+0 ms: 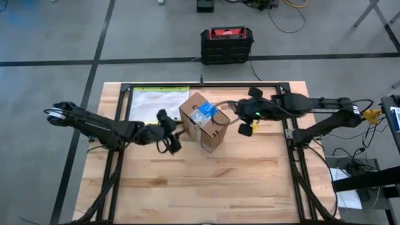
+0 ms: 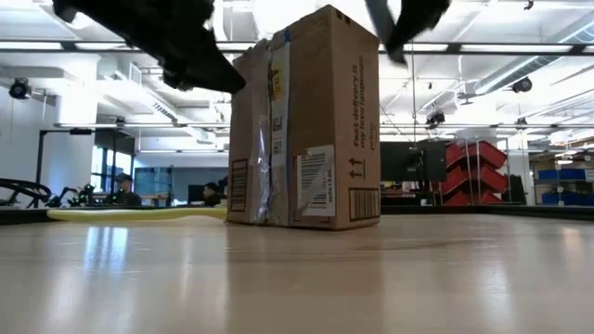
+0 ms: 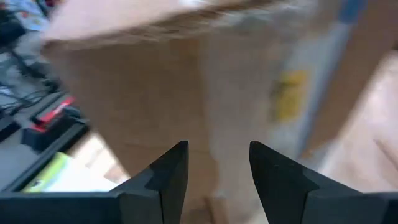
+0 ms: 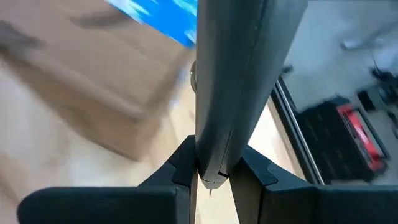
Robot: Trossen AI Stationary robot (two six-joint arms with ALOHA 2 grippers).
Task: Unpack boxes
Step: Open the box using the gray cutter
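The brown cardboard box (image 1: 203, 123) stands upright on one end in the middle of the table, with labels and tape on its sides (image 2: 306, 139). A blue and clear item (image 1: 204, 113) shows at its top. My left gripper (image 1: 171, 135) is open, close to the box's left side; in the left wrist view its fingers (image 3: 214, 180) face the box wall (image 3: 186, 93) with nothing between them. My right gripper (image 1: 242, 122) hangs above the table just right of the box, shut on a dark grey long tool (image 4: 239, 68). My right gripper pinches the tool's one end (image 4: 210, 163) between its two fingers. The tool runs back from the fingertips, up toward the wrist camera. It is lifted clear of the table.
A clear yellow-edged pouch (image 1: 159, 103) lies flat at the table's far left. A black and red case (image 1: 226, 44) sits on the floor beyond the far edge. A black metal frame (image 1: 290, 134) borders the table. Bare wood (image 1: 206, 187) lies toward the near edge.
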